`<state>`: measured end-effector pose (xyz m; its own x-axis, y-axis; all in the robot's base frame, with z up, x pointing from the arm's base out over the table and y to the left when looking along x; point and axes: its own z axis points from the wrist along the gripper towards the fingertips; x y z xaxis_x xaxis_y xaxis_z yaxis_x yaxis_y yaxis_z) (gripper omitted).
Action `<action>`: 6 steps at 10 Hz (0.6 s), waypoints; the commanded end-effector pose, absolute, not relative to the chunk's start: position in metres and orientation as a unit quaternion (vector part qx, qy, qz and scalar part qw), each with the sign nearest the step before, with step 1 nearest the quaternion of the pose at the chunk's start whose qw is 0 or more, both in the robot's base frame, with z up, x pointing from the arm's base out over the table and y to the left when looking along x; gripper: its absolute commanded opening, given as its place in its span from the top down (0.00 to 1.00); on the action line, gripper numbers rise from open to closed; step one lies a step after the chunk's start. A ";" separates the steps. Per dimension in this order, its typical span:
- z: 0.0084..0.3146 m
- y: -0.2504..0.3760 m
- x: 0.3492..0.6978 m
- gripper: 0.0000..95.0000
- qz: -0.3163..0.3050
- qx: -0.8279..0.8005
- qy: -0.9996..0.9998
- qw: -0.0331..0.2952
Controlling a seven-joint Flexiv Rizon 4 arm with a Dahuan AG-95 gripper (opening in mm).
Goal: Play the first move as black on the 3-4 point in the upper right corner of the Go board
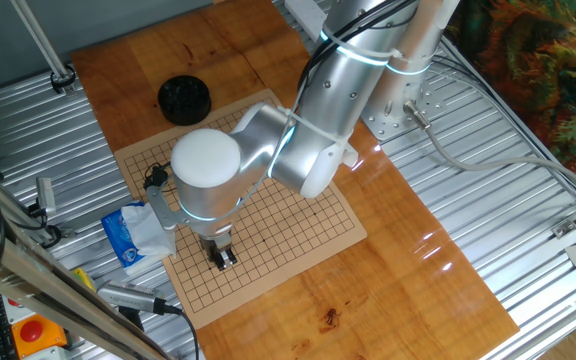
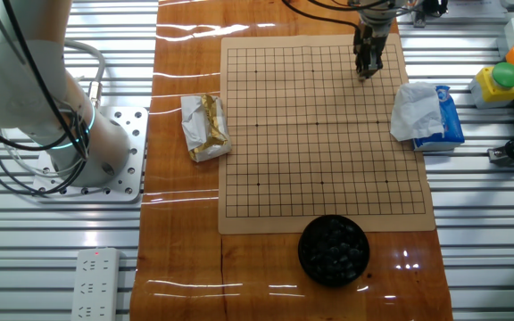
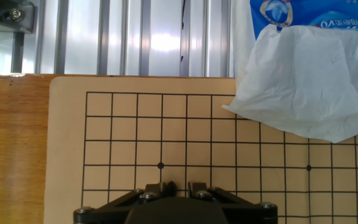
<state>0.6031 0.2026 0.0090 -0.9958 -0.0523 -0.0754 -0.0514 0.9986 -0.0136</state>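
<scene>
The tan Go board lies on the wooden table; it also shows in the other fixed view and in the hand view. No stones lie on its grid. My gripper hangs low over one board corner. In the hand view its fingers stand close together with a small dark lump, seemingly a black stone, between them, just past the corner star point. A 3-4 crossing lies bare one line beyond that star point. A black bowl of stones sits off the opposite board edge.
A blue tissue pack with a white tissue overlaps the board edge beside my gripper; it shows in the hand view. A gold wrapper lies by the board edge nearest my base. Ribbed metal surrounds the wood.
</scene>
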 end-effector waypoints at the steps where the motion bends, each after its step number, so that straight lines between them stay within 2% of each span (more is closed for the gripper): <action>1: 0.008 0.204 0.603 0.80 -0.005 -0.025 0.999 0.038; 6: 0.008 0.206 0.603 0.80 -0.004 -0.023 0.999 0.039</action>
<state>0.6028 0.2062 0.0086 -0.9959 -0.0468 -0.0773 -0.0463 0.9989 -0.0081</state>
